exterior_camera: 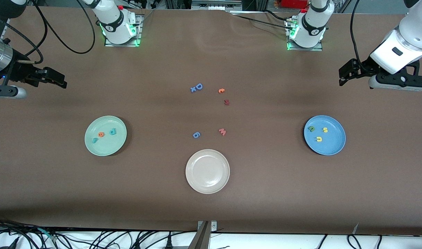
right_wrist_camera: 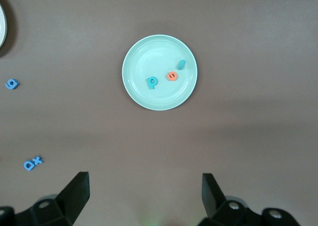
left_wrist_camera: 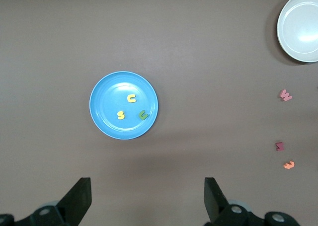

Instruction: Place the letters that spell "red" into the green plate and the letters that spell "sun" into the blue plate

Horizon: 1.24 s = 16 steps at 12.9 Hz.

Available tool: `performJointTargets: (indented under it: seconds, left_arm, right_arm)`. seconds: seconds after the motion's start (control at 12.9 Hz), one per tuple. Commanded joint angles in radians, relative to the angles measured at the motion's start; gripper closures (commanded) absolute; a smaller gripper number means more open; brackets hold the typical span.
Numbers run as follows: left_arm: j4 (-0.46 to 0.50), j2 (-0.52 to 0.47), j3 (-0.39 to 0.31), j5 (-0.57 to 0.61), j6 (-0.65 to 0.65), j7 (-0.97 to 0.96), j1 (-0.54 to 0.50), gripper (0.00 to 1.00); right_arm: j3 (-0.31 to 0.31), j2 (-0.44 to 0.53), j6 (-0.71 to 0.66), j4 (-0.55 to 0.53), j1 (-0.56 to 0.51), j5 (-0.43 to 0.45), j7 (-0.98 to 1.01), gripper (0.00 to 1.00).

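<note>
Left gripper: spread wide, empty, raised near the blue plate.
Blue plate: three letters, yellow "s", yellow "u", green "n".
Right gripper: spread wide, empty, raised near the green plate.
Green plate: three letters, teal "r", orange "e", teal "d".
Strays: six loose characters mid-table; one cream plate.

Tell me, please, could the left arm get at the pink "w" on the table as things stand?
Probably yes: the pink "w" lies alone on bare table, and the left gripper hangs open above that end.
</note>
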<state>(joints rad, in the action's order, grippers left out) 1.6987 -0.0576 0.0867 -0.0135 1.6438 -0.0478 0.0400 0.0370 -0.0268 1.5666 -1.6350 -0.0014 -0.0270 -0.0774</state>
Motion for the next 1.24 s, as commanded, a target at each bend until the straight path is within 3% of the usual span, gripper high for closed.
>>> performJointTargets:
  seconds: [0.0, 1.16]
  left_arm:
    - [-0.010, -0.008, -0.010, -0.019, -0.019, 0.000, 0.005, 0.00]
    - [-0.011, -0.008, -0.011, -0.020, -0.025, -0.006, 0.003, 0.00]
  right_arm:
    - [0.014, 0.010, -0.010, 0.009, -0.017, 0.012, 0.021, 0.00]
    - [0.007, -0.022, -0.019, 0.035, -0.012, 0.015, 0.018, 0.00]
